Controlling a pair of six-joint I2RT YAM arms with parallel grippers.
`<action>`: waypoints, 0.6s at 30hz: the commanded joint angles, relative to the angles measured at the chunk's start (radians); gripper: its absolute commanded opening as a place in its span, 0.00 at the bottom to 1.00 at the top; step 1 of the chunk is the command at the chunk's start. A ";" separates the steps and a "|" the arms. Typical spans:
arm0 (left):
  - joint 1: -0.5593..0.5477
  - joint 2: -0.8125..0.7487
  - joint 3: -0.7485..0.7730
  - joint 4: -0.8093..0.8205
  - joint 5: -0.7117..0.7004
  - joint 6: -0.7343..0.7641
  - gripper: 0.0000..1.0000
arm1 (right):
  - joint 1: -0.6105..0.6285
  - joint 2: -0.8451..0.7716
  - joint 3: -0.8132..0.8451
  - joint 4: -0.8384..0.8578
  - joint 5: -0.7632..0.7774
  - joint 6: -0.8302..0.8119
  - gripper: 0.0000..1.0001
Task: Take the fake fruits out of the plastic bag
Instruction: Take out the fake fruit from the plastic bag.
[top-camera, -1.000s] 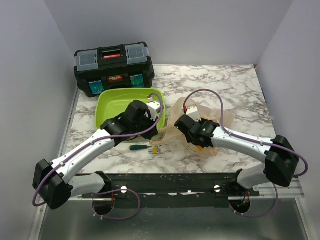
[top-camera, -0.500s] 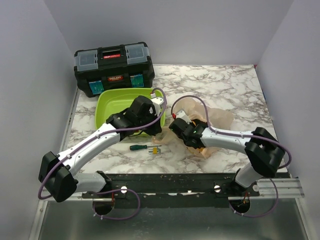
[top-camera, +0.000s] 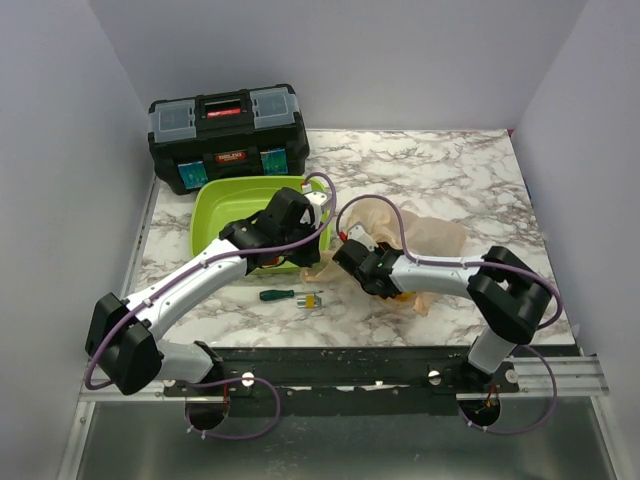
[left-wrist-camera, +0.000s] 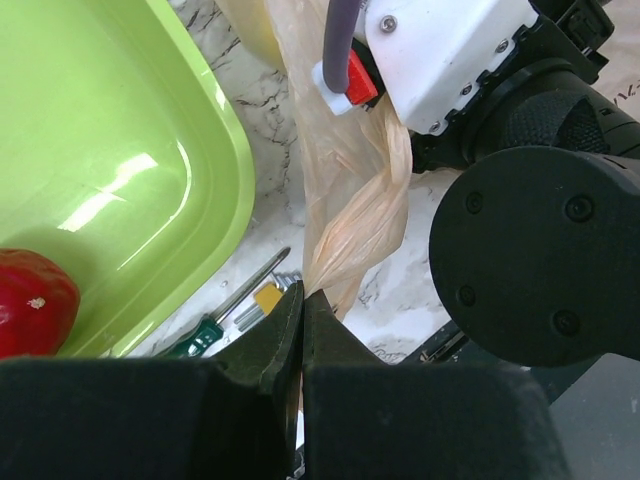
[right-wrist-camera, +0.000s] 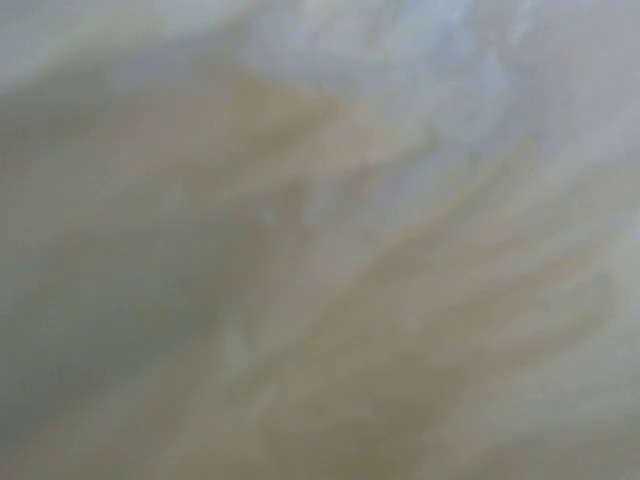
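The peach-orange plastic bag (top-camera: 425, 235) lies crumpled on the marble to the right of the tray. My left gripper (left-wrist-camera: 302, 296) is shut on a twisted strip of the bag (left-wrist-camera: 352, 205) beside the tray's right rim; in the top view it is at the bag's left end (top-camera: 305, 258). My right wrist (top-camera: 365, 265) is pushed into the bag, and its fingers are hidden by plastic. The right wrist view shows only blurred bag film (right-wrist-camera: 320, 240). A small yellow patch (top-camera: 405, 294) shows at the bag under the right arm. Another yellow fruit shows at the bag's edge by the tray.
A lime-green tray (top-camera: 215, 215) holds a shiny red ball (left-wrist-camera: 30, 300). A black toolbox (top-camera: 228, 135) stands behind the tray. A green-handled screwdriver (top-camera: 275, 294) and a small yellow-and-metal piece (top-camera: 311, 299) lie in front of the tray. The table's near edge is a metal rail.
The right arm has folded inward, and its wrist has slid left and deeper into the bag. The left arm has stretched a little further forward while keeping hold of the bag strip.
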 joint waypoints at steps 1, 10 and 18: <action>0.008 0.001 0.022 -0.003 -0.014 0.005 0.00 | -0.005 0.004 0.018 0.001 -0.020 0.019 0.62; 0.009 -0.007 0.020 0.000 0.039 0.008 0.00 | -0.005 -0.192 -0.006 0.011 -0.116 0.050 0.20; 0.008 -0.018 0.049 -0.014 0.035 0.011 0.00 | -0.005 -0.359 -0.018 0.005 -0.243 0.034 0.04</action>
